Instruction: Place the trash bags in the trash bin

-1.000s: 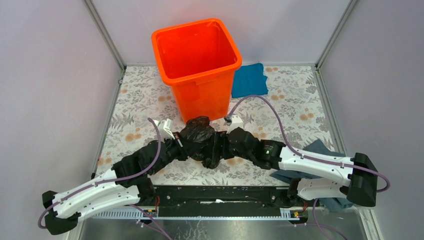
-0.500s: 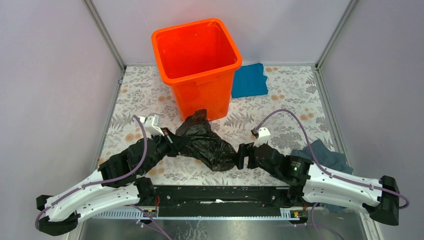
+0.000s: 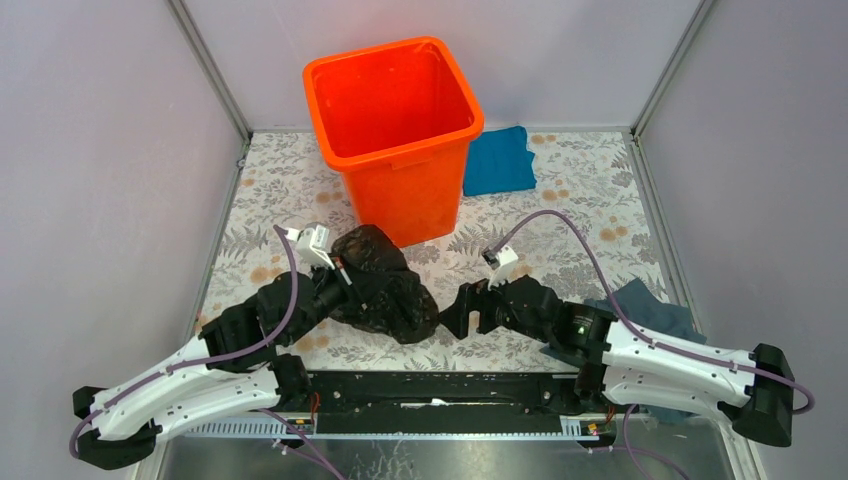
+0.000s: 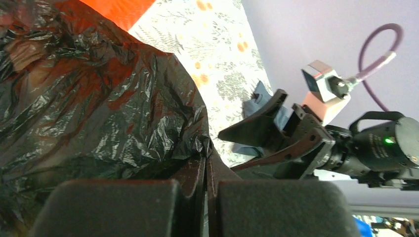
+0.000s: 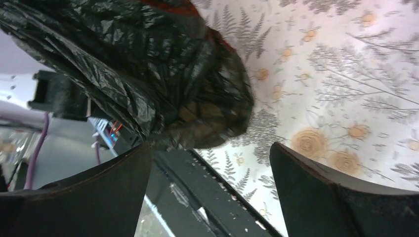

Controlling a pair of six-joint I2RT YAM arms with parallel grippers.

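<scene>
Trash bag (image 3: 385, 290) hangs bunched above your table (image 3: 560, 200), just in front of the orange bin (image 3: 405, 195). Your left gripper (image 4: 206, 165) pinches its film tight; your right gripper (image 5: 211, 150) gapes empty beside it.

Bright even light; glare on trash bags (image 4: 99, 108)

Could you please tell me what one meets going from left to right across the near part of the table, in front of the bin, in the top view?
left gripper, shut on the bag → trash bag → right gripper, open → grey-blue cloth
</scene>
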